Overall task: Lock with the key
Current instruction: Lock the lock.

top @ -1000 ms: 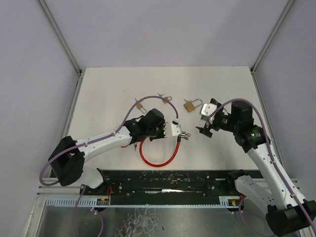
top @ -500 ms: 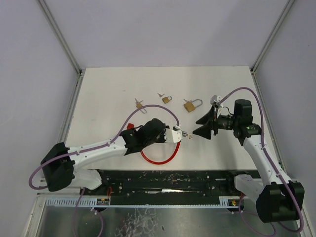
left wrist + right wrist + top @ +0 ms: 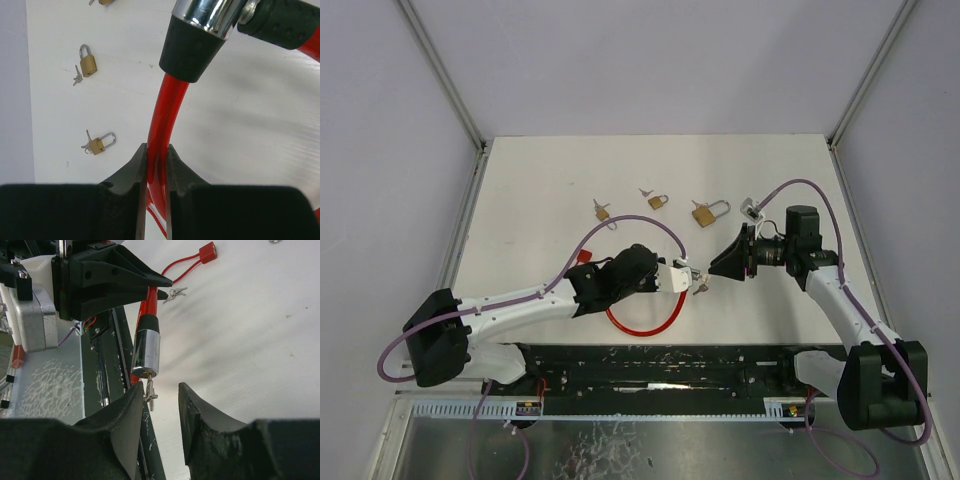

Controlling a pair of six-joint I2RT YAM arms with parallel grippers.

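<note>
Seen from above, a white tabletop (image 3: 520, 190) carries two robot arms reaching toward each other near its front edge. The left gripper (image 3: 682, 275) holds one end of a red plastic-coated cable (image 3: 640, 325), whose loop lies on the tabletop below it. A chrome lock cylinder (image 3: 692, 272) at the cable's end faces the right gripper (image 3: 720, 265), with a small silver key (image 3: 700, 288) hanging at it. Three small brass padlocks (image 3: 705, 214) lie well apart, farther back. From the left wrist, the jaws are pinched narrow on the red cable (image 3: 160, 115), which rises to the chrome lock cylinder (image 3: 210, 12); two of the brass padlocks (image 3: 88, 65) show on the tabletop beyond. From the right wrist, the small silver key (image 3: 149, 390) sticks out of the chrome lock cylinder (image 3: 146, 354) and sits between the jaws of the right gripper (image 3: 161, 390). These stand partly apart, the key close against one finger, a clear gap to the other.
</note>
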